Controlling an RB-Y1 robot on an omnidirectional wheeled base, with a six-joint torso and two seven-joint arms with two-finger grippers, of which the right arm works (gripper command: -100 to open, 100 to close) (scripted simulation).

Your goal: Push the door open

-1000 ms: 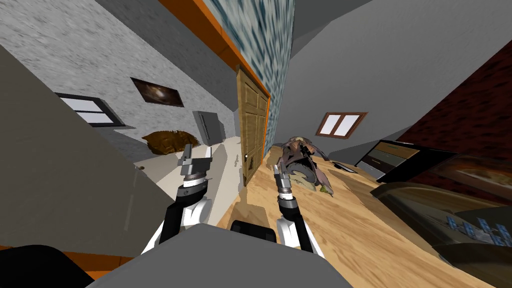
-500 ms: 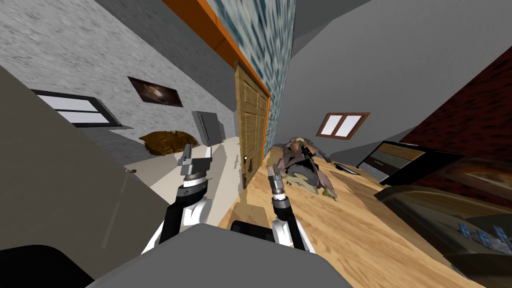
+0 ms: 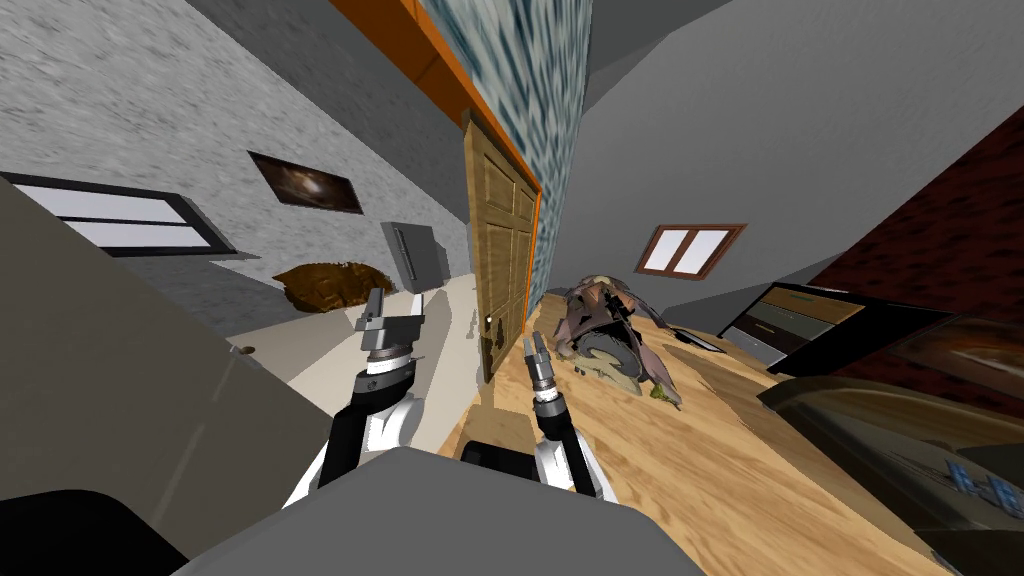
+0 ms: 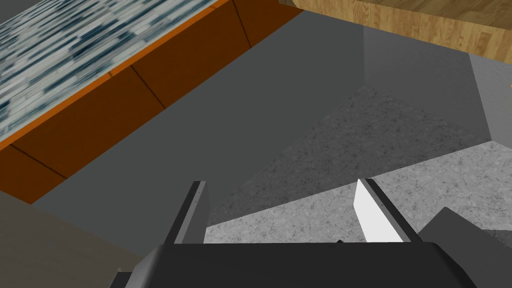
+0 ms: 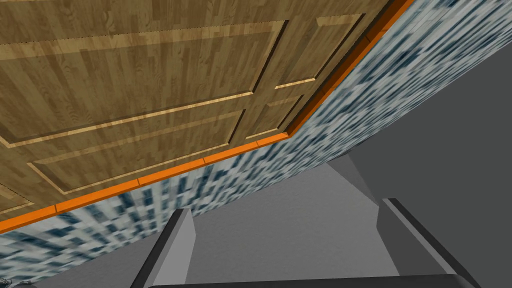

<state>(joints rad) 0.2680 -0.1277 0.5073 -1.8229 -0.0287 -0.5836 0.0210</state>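
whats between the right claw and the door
Nothing stands there: the head view shows just a short strip of bare wood floor between the right claw and the door.

Door (image 3: 500, 250) stands edge-on straight ahead, between the two arms. The right gripper (image 3: 535, 342), fingers spread, sits just beside its panelled face with a clear gap to it. Right of that arm a brown heap (image 3: 612, 335) lies on the wood floor (image 3: 720, 470), near but apart. The left gripper (image 3: 396, 305), also spread, faces open pale floor (image 3: 445, 330), hemmed on its outer side by a big grey panel (image 3: 130, 380).
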